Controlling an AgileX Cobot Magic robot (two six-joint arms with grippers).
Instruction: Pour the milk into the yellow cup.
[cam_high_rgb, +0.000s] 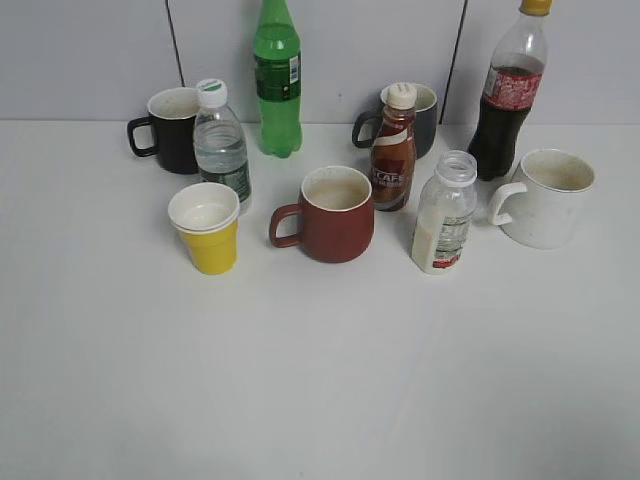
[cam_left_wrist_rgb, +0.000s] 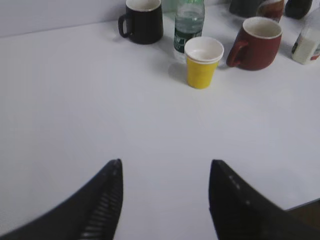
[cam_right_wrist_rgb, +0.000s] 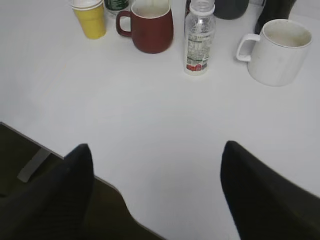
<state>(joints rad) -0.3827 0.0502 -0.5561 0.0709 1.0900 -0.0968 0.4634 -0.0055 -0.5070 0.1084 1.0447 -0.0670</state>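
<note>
The milk bottle (cam_high_rgb: 444, 214) stands upright and uncapped, right of the dark red mug (cam_high_rgb: 332, 214); it also shows in the right wrist view (cam_right_wrist_rgb: 198, 40) and at the left wrist view's right edge (cam_left_wrist_rgb: 308, 41). The yellow cup (cam_high_rgb: 206, 228) stands upright left of the mug, and shows in the left wrist view (cam_left_wrist_rgb: 202, 62) and the right wrist view (cam_right_wrist_rgb: 90, 17). My left gripper (cam_left_wrist_rgb: 165, 167) is open and empty, well short of the cup. My right gripper (cam_right_wrist_rgb: 157, 150) is open and empty over the table's front edge, well short of the milk. Neither gripper shows in the exterior view.
A water bottle (cam_high_rgb: 221, 145) stands just behind the yellow cup, a black mug (cam_high_rgb: 168, 130) at back left. A green bottle (cam_high_rgb: 277, 78), brown coffee bottle (cam_high_rgb: 394, 150), dark mug (cam_high_rgb: 420, 118), cola bottle (cam_high_rgb: 508, 95) and white mug (cam_high_rgb: 545, 197) stand behind and right.
</note>
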